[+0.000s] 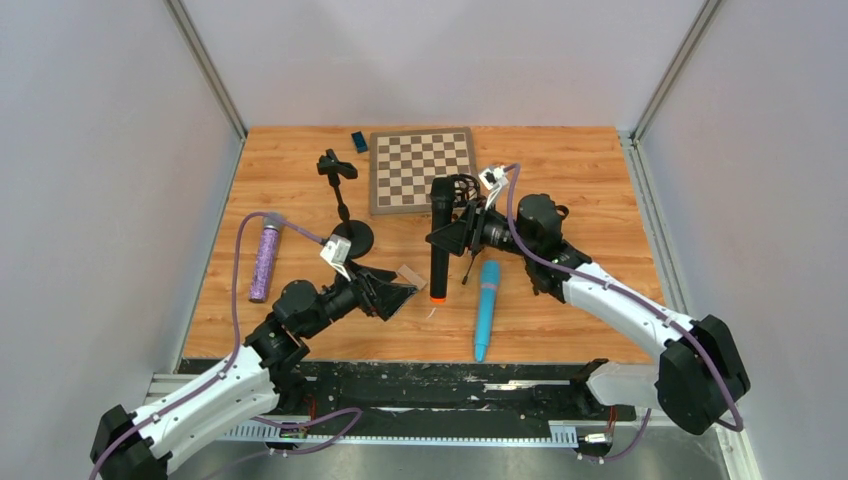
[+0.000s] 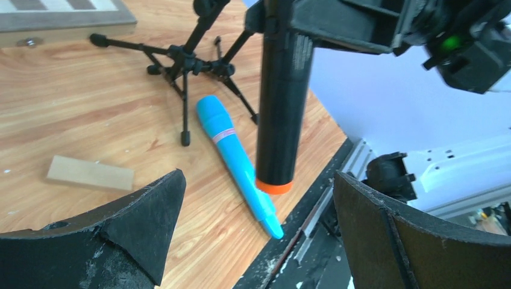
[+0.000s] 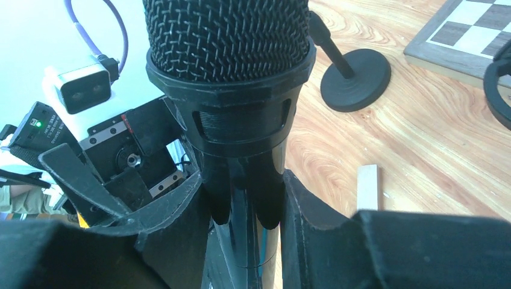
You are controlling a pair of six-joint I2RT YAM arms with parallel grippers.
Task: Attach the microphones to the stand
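Observation:
My right gripper [image 1: 456,238] is shut on the long black microphone [image 1: 440,240], holding it upright by the body just under the mesh grille [image 3: 226,36]. Its orange end [image 2: 274,185] hangs well above the wood. My left gripper [image 1: 402,292] stands open beside it, to its left, nothing between its fingers [image 2: 150,217]. The light blue microphone [image 1: 486,310] lies flat on the table beside the black one. The purple microphone [image 1: 264,262] lies at the far left. A round-base stand [image 1: 345,205] stands left of centre. A small tripod stand [image 2: 187,60] sits behind the black microphone.
A chessboard [image 1: 423,168] lies at the back centre with a small blue block [image 1: 359,141] at its left. A small wooden block [image 1: 411,275] lies near my left fingertips. Grey walls close in both sides, and a black rail [image 1: 450,385] runs along the near edge.

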